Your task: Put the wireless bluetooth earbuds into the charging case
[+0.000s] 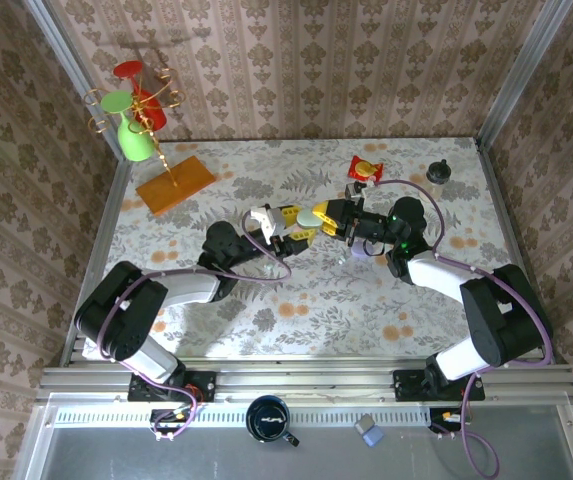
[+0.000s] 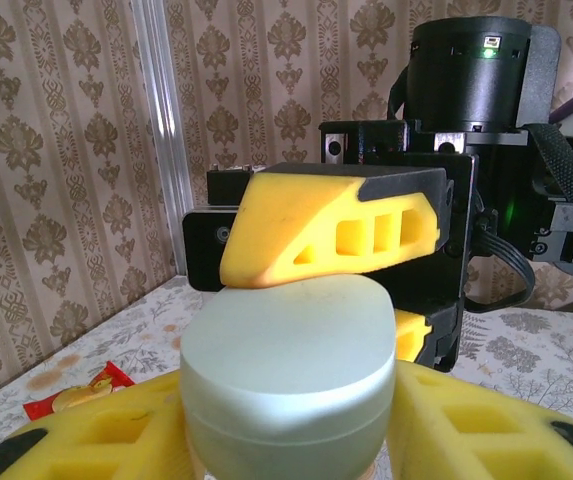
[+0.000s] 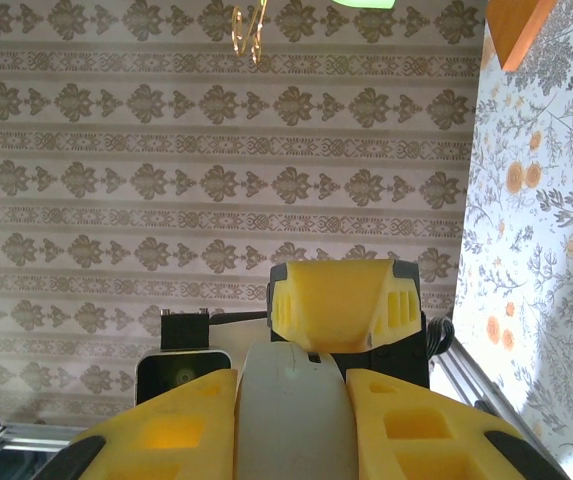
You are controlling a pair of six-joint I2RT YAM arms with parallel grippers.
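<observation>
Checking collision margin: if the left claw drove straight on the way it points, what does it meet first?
Likely the right claw, facing it head-on, just past the pale green oval plastic case the right claw clasps.

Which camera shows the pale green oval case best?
The left wrist view: the pale green case sits large and central, lid seam visible. The right wrist view shows it edge-on between yellow fingers; the top view shows it tiny.

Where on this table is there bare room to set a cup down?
Free: the near strip between left arm and right arm; the rear middle between the board and the packet. Crowded at centre, where left gripper and right gripper meet on the case.
</observation>
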